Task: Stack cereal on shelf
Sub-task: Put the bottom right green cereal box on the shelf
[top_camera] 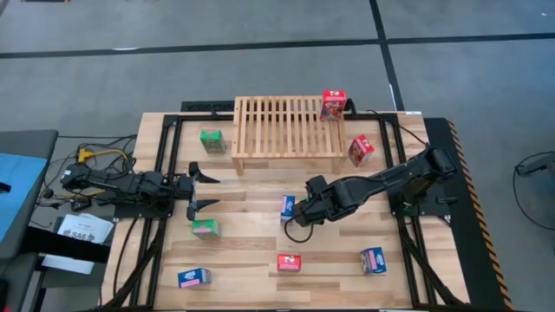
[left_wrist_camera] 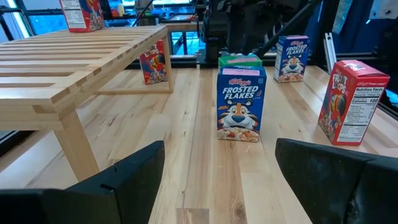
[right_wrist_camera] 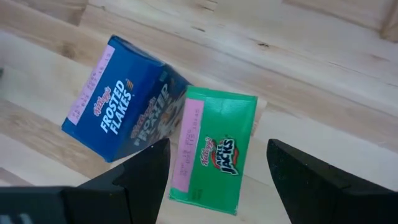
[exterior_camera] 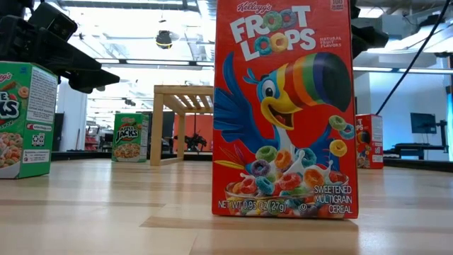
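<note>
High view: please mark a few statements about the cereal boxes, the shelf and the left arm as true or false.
1. One red box stands on the shelf. True.
2. The left gripper holds a green box. False: its fingers are open and hold nothing.
3. A green box stands on the table beside the shelf's left end. True.
4. All the blue boxes are on the shelf. False: the three blue boxes are on the table, in front of the shelf.

Red cereal box (top_camera: 333, 105) upright on slatted shelf (top_camera: 286, 126); others on table.
</note>
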